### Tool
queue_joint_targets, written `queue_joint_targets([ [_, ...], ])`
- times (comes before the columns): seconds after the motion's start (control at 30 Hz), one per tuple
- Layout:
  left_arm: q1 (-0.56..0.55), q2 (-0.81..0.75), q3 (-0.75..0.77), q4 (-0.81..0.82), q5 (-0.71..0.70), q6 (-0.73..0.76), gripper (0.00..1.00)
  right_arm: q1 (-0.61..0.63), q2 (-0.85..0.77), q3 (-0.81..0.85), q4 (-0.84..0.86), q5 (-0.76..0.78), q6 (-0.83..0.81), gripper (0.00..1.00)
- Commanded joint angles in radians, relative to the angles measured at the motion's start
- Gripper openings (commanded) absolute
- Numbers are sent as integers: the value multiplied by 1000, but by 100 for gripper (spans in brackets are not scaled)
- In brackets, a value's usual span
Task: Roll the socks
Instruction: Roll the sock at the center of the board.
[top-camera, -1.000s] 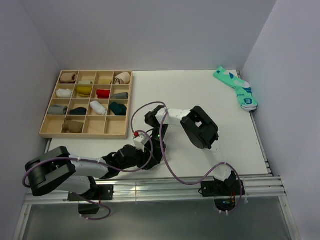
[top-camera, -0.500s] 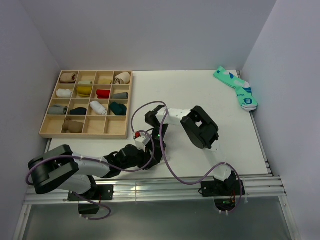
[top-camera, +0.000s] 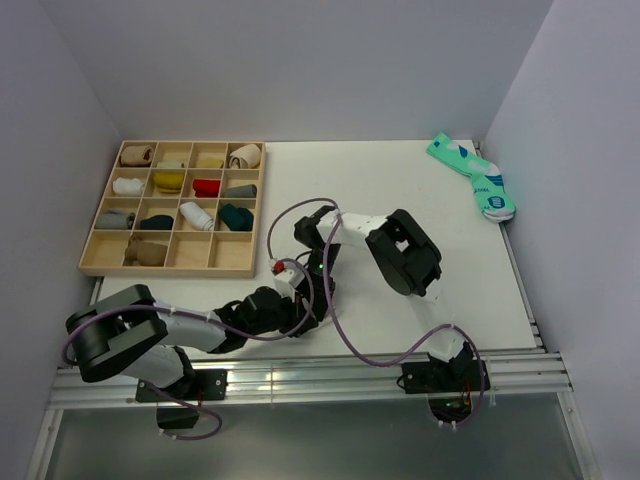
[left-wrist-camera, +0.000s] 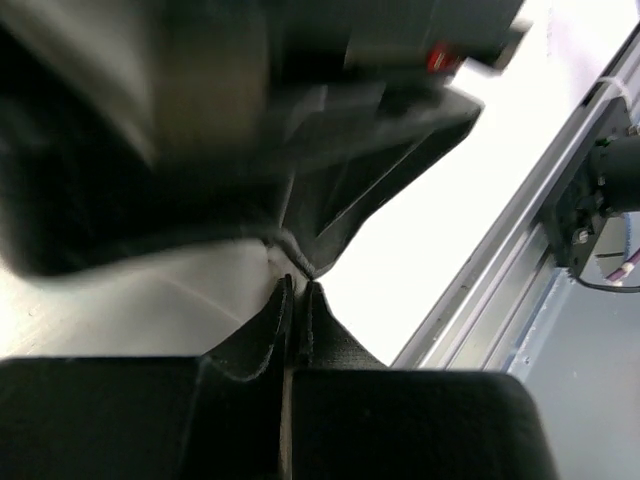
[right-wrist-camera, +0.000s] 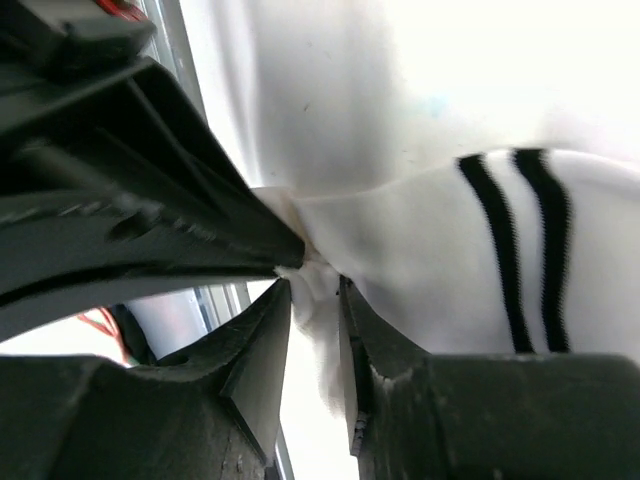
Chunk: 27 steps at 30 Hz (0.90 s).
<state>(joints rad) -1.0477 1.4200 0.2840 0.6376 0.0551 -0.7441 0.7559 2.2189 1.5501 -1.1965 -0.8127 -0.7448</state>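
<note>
The short white fabric sock with two dark stripes (right-wrist-camera: 450, 250) is lying on the white desk (top-camera: 390, 180) near the middle of its near edge. There the left gripper (left-wrist-camera: 298, 288) is pinching a bunched edge of it with jaws pressed together, while the right gripper (right-wrist-camera: 312, 305) is meeting it tip to tip, its jaws standing slightly apart with loose sock fabric between them. Farther back, a wooden tray of square compartments (top-camera: 95, 268) is holding rolled socks (top-camera: 167, 182) by the left edge, and a teal pair of socks with white-blue marks (top-camera: 472, 176) is lying in the far right corner.
</note>
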Motion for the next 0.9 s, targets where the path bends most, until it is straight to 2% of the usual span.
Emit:
queue_joint_targets([
  [0.0,-5,36,17,-15,17,0,0,-29,-68,27,83,-13,39,34],
  [0.27,-5,39,20,-22,14,-9,0,-53,-71,41,112,-10,96,34],
  [0.53,-5,16,38,-67,29,-5,0,-52,-8,77,228,130,267,28],
  [0.87,32,56,63,-107,132,-43,0,-55,-19,76,275,170,291,28],
])
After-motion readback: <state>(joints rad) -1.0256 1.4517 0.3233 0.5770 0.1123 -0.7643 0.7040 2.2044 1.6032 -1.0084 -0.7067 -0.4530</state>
